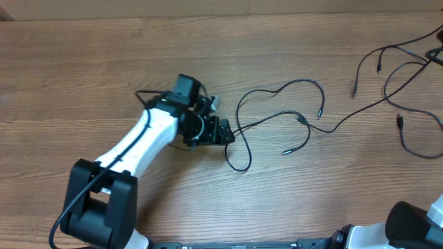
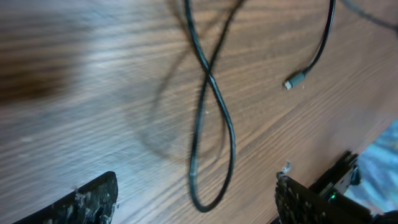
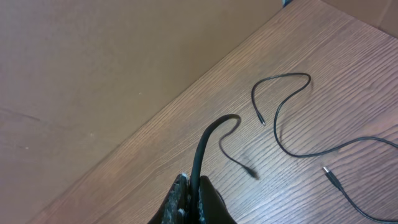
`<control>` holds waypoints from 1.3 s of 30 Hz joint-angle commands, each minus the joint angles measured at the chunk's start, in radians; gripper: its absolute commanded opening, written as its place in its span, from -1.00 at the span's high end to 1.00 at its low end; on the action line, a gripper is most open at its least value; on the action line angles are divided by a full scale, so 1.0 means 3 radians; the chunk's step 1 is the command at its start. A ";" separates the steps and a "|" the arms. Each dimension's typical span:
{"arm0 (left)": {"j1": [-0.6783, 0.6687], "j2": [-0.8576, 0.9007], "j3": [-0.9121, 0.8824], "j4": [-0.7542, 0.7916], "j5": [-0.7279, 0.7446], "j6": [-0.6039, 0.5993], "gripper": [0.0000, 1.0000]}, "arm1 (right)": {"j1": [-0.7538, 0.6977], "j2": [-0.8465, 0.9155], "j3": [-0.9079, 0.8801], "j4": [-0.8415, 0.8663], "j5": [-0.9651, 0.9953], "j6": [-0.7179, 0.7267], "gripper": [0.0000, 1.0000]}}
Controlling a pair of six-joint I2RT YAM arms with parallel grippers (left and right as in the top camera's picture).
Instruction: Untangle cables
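Thin black cables lie on the wooden table. One cable (image 1: 277, 93) loops across the middle, and a looser bunch (image 1: 408, 76) spreads at the far right. My left gripper (image 1: 225, 131) hovers over the left end of the middle cable. In the left wrist view it (image 2: 196, 199) is open, and a narrow crossed loop of cable (image 2: 214, 137) lies on the wood between the two fingers (image 2: 81, 202) without touching them. A silver-tipped plug (image 2: 295, 81) lies nearby. My right gripper (image 3: 198, 186) is shut on a black cable (image 3: 208, 140) that rises out of its jaws.
The left arm's white link (image 1: 138, 142) and black base (image 1: 100, 204) fill the lower left. The right arm's base (image 1: 408, 225) is at the lower right. In the right wrist view the table edge (image 3: 186, 96) runs diagonally, with more cable (image 3: 286, 106) and plugs (image 3: 333, 177) beside it.
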 commanded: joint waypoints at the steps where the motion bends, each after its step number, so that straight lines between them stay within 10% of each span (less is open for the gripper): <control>1: -0.0224 0.0111 -0.0018 0.0020 -0.0329 -0.0245 -0.60 | 0.0006 -0.0017 0.0067 0.0010 -0.0010 -0.0037 0.92; 7: -0.0411 0.0328 -0.0018 0.0090 -0.0464 -0.0448 -0.40 | 0.0006 -0.0017 0.0067 0.0009 -0.0010 -0.0037 0.92; 15: -0.0258 0.0318 0.0005 0.0108 -0.0660 -0.0406 0.91 | 0.0006 -0.0017 0.0065 -0.0031 -0.0005 -0.0037 0.92; 26: 0.0773 -0.0135 0.0668 -0.0566 -0.1228 -0.0188 0.92 | -0.0022 0.0053 0.0064 -0.0135 0.1754 0.0593 0.92; 39: 0.0366 -0.0109 0.0526 -0.0656 -0.0813 -0.0123 0.91 | -0.0045 0.0641 0.0064 -0.0125 0.1274 0.0437 0.92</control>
